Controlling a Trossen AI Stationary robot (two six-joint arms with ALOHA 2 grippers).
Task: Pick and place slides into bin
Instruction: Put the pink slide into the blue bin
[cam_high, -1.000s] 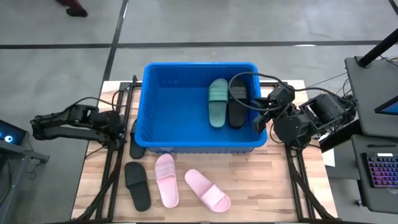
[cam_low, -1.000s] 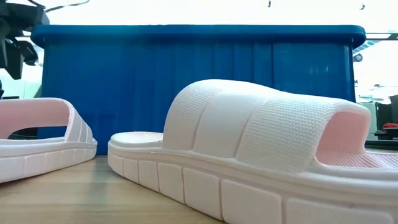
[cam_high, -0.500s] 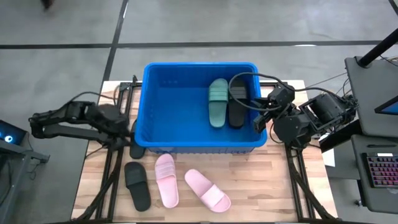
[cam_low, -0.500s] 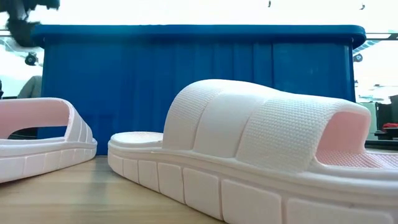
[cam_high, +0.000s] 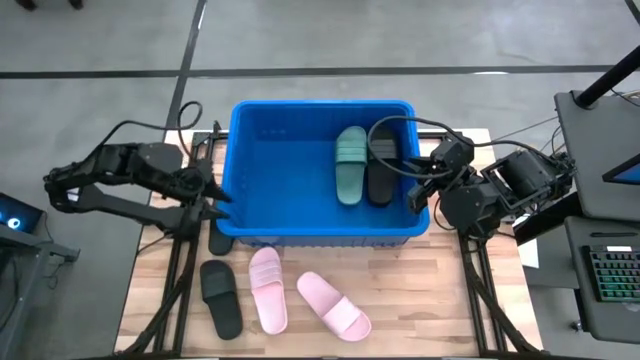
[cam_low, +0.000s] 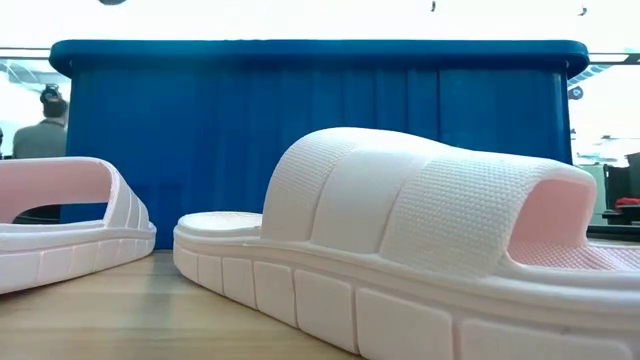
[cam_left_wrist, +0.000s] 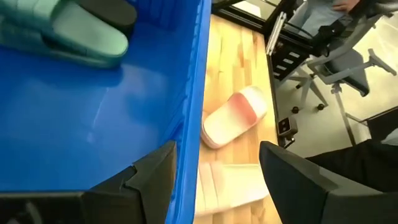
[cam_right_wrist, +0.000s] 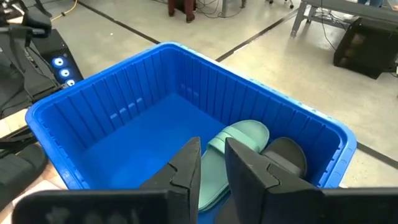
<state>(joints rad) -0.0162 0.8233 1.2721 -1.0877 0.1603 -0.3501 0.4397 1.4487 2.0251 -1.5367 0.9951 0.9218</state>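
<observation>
The blue bin (cam_high: 320, 225) stands at the table's middle, toward the far side. A green slide (cam_high: 350, 163) and a black slide (cam_high: 382, 160) lie on its floor at the right. On the table near the front lie a black slide (cam_high: 221, 297) and two pink slides (cam_high: 267, 303) (cam_high: 333, 305). A dark slide (cam_high: 220, 240) shows partly at the bin's near left corner. My left gripper (cam_high: 215, 192) is open and empty, over the bin's left wall (cam_left_wrist: 198, 93). My right gripper (cam_high: 418, 188) is shut and empty at the bin's right wall.
Black frame rails run along the table's left and right sides. Cables trail over the bin's far right corner (cam_high: 420, 125). In the low view the two pink slides (cam_low: 400, 240) (cam_low: 70, 220) stand before the bin's near wall (cam_low: 320, 120). A person (cam_low: 40, 130) stands far behind.
My left gripper has risen and gone toward the table's right, from beside the left rail to the bin's left wall. In the low view it has gone up out of the picture. The slides and the bin have stayed in place.
</observation>
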